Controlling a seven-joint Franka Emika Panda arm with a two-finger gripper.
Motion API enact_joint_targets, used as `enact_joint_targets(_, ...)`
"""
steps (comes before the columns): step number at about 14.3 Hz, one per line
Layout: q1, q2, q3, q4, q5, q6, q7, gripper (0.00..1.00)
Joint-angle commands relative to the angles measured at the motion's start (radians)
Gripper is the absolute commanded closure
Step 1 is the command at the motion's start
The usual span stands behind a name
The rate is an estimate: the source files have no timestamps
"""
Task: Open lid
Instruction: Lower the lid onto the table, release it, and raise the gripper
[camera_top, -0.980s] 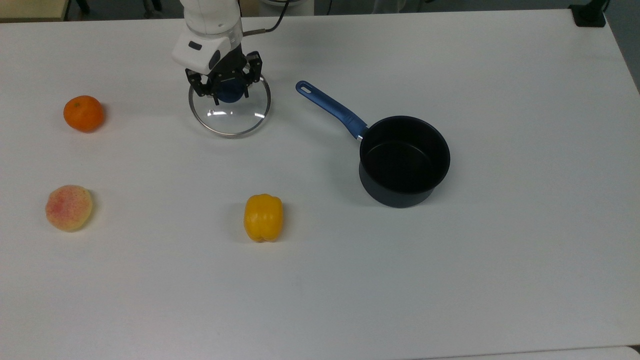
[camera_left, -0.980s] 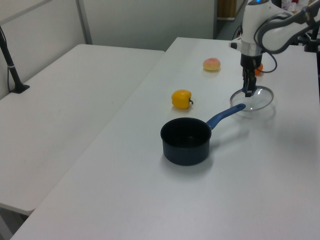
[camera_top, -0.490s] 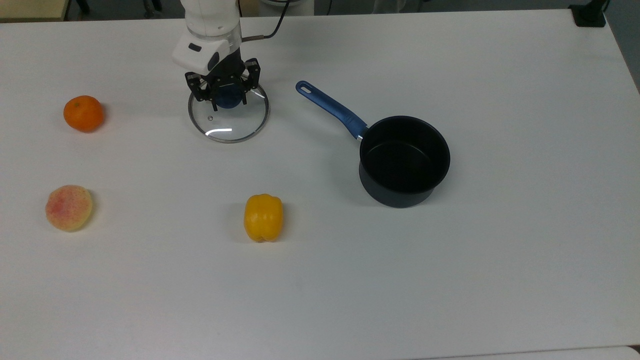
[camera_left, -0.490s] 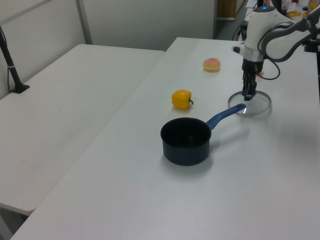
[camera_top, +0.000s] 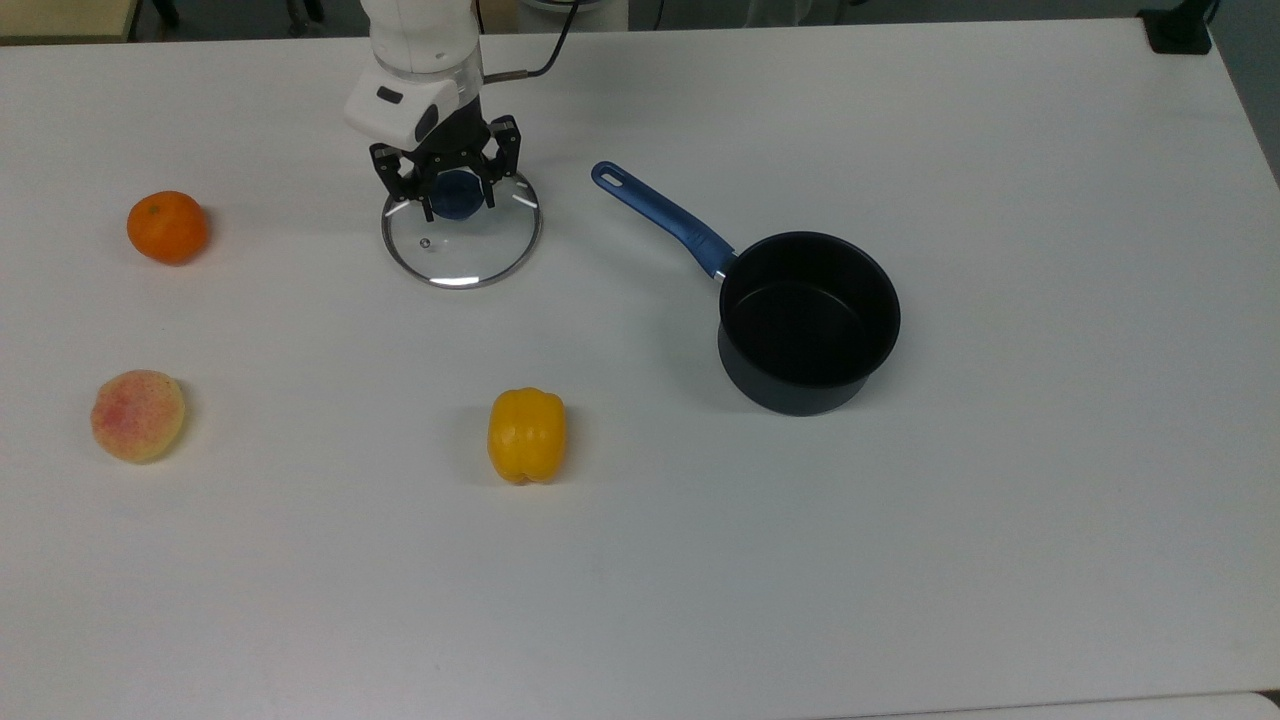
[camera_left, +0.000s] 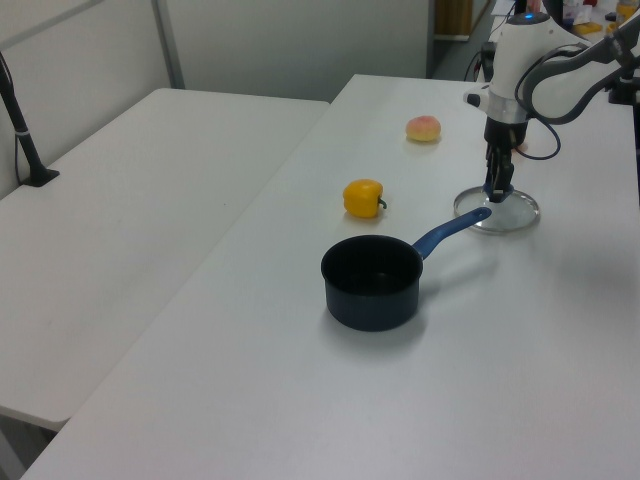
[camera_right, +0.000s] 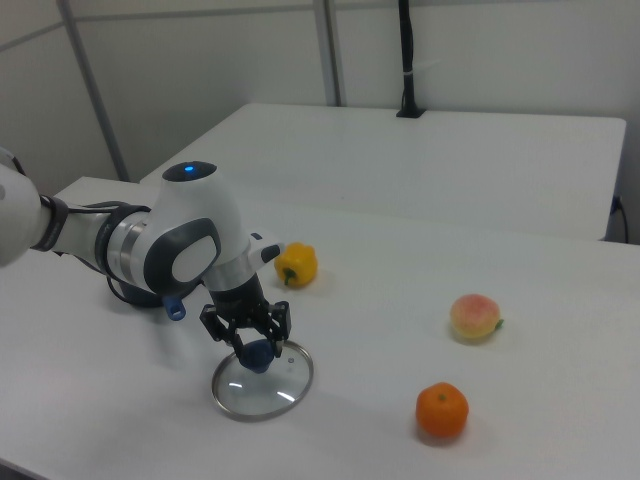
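Note:
The lid (camera_top: 465, 255), clear glass with a metal rim, lies flat on the white table (camera_top: 900, 560) in the top view's upper left. Its blue knob (camera_top: 457, 195) sits between the fingers of my gripper (camera_top: 458, 198), which points straight down and stands open, with a finger on each side of the knob. The left view shows my gripper (camera_left: 495, 192) over the lid (camera_left: 505, 215). In the right view the gripper (camera_right: 257, 345) hangs just above the lid (camera_right: 262, 388). The dark saucepan (camera_top: 808, 320) with its blue handle stands uncovered and empty, to the top view's right of the lid.
An orange (camera_top: 167, 227) lies at the top view's left of the lid. A peach (camera_top: 138, 415) sits nearer the front left, and a yellow pepper (camera_top: 527, 435) lies in front of the lid. The saucepan handle (camera_left: 450, 230) points toward the lid.
The lid, tilted in my gripper a second ago, now lies flat on the table. The fingers have spread slightly off the knob. The arm has dropped a little.

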Motion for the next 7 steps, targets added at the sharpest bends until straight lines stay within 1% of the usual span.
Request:
enact_joint_targets(1, -0.001, -0.021, -0.005, 0.008, 0.020, -0.026, 0.019, 0.00)
enact_joint_targets(3, -0.015, -0.029, -0.005, 0.040, 0.020, -0.056, 0.051, 0.00)
enact_joint_targets(4, -0.015, -0.032, -0.005, 0.104, 0.018, -0.136, 0.063, 0.00)
enact_joint_targets(5, -0.015, -0.032, -0.005, 0.221, 0.018, -0.279, 0.083, 0.00)
enact_joint_targets(6, -0.015, -0.032, -0.005, 0.304, 0.020, -0.382, 0.113, 0.00)
enact_joint_targets(7, -0.009, -0.035, -0.005, 0.377, 0.022, -0.481, 0.176, 0.00)
